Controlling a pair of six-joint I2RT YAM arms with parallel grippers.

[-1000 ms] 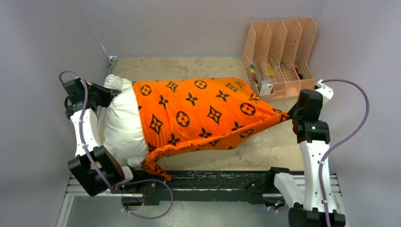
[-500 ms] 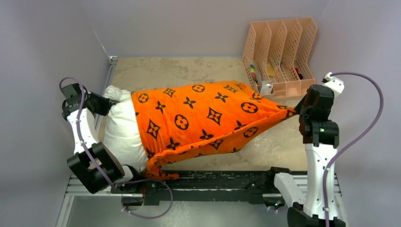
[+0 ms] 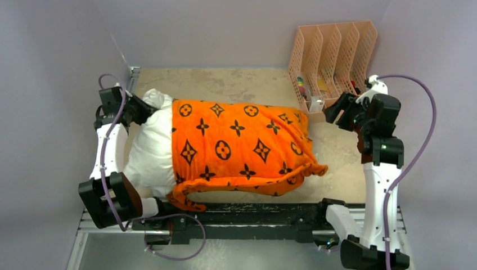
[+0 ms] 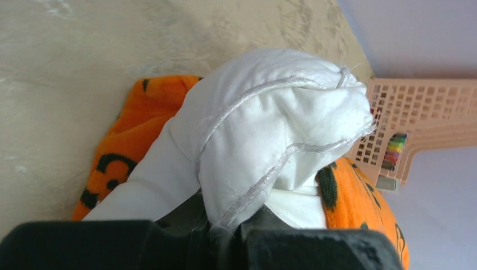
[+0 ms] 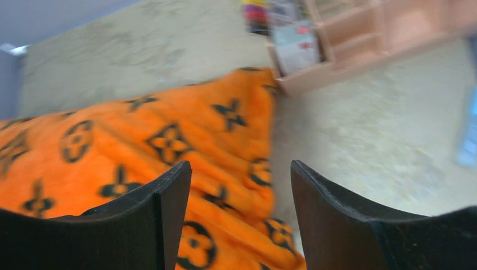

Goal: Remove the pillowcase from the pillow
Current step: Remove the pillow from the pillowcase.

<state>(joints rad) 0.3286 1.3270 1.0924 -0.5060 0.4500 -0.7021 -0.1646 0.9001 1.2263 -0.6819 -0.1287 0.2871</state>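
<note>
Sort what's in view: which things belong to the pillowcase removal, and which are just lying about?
Job: pillowcase; pillow; left gripper, jaws shut on the pillow's corner; right gripper, jaws open, empty.
Lying about: peach mesh organizer and the small items in it.

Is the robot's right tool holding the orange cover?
No, the right tool stands open and empty, and the orange cover lies apart from it.
</note>
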